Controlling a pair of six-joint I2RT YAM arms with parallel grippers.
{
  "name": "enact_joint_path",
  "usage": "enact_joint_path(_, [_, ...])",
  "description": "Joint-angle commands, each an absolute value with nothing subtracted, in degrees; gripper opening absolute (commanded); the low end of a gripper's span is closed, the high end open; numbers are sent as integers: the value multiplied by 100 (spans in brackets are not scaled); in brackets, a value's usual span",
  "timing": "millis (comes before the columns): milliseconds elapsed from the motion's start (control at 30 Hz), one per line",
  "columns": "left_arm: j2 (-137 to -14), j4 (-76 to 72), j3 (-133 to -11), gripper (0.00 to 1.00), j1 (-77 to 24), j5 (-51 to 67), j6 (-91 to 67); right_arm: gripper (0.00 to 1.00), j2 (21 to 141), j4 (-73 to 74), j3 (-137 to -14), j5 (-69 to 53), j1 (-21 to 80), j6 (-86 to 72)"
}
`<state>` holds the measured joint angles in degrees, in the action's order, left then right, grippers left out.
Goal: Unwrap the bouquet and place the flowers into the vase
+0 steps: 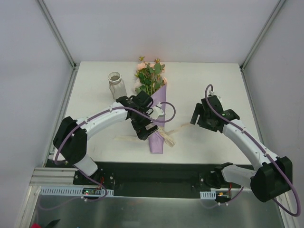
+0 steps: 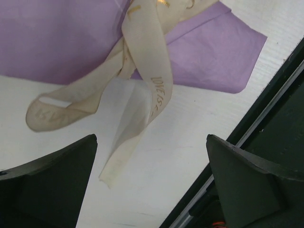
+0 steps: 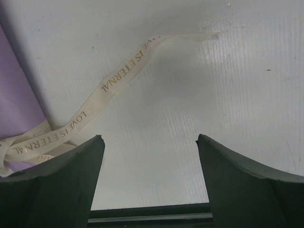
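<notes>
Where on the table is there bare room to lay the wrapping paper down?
Bare table lies right of the bouquet, beyond the right gripper; a smaller patch left of the vase. Crowded mid-table: ribbon, left gripper.

You see the bouquet (image 1: 160, 97) in purple paper, with peach roses and green leaves; the ribbon (image 3: 114, 80) is cream with gold lettering; the vase (image 1: 116, 85) is clear glass.

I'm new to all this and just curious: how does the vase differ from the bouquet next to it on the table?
The vase stands upright; the bouquet lies flat on its side. The vase is short and clear glass; the bouquet is much longer, in purple paper with a cream ribbon around it. The roses sit in the bouquet's wrap; none are in the vase. Both rest on the white table, close together.
</notes>
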<state>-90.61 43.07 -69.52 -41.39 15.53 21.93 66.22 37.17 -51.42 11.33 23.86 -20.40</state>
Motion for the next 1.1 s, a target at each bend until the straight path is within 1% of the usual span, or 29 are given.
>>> enact_joint_path(0, [-9228, 3754, -6804, 99, -4447, 1117, 2276, 82, 6556, 3604, -5045, 1160, 2417, -2338])
enact_joint_path(300, [-9509, 2945, -6136, 96, -4544, 818, 2417, 81, 6662, 3524, -5177, 1178, 2417, -2382])
enact_joint_path(367, [-9554, 2839, -6065, 92, -4561, 800, 2469, 80, 6653, 3524, -5168, 1169, 2417, -2426])
enact_joint_path(400, [-9597, 2717, -5995, 88, -4570, 739, 2487, 80, 6653, 3524, -5142, 1178, 2417, -2443])
enact_joint_path(433, [-9606, 2672, -5968, 83, -4570, 730, 2522, 79, 6627, 3507, -5133, 1160, 2417, -2461])
enact_joint_path(467, [-9633, 2620, -5933, 70, -4570, 712, 2566, 79, 6610, 3498, -5115, 1160, 2426, -2478])
enact_joint_path(533, [-9659, 2549, -5880, 60, -4570, 721, 2593, 78, 6531, 3393, -5019, 1151, 2434, -2531])
enact_joint_path(567, [-9659, 2540, -5871, 50, -4570, 721, 2593, 77, 6513, 3349, -4975, 1134, 2435, -2557])
enact_joint_path(667, [-9607, 2540, -5819, 30, -4579, 721, 2566, 77, 6504, 3173, -4869, 1090, 2461, -2637])
enact_joint_path(700, [-9563, 2540, -5801, 13, -4579, 686, 2558, 77, 6521, 3138, -4860, 1090, 2478, -2672])
enact_joint_path(733, [-9528, 2540, -5792, 5, -4570, 581, 2558, 76, 6626, 3059, -4843, 1072, 2496, -2741])
enact_joint_path(767, [-9493, 2540, -5775, 0, -4579, 493, 2558, 75, 6679, 3006, -4817, 1064, 2540, -2768])
enact_joint_path(933, [-8931, 2601, -5704, 0, -4570, 106, 2619, 74, 7302, 2506, -4772, 1037, 2829, -3014])
enact_joint_path(1067, [-8473, 2864, -5853, 0, -4491, -113, 2733, 73, 7926, 2399, -5053, 1011, 3294, -3295])
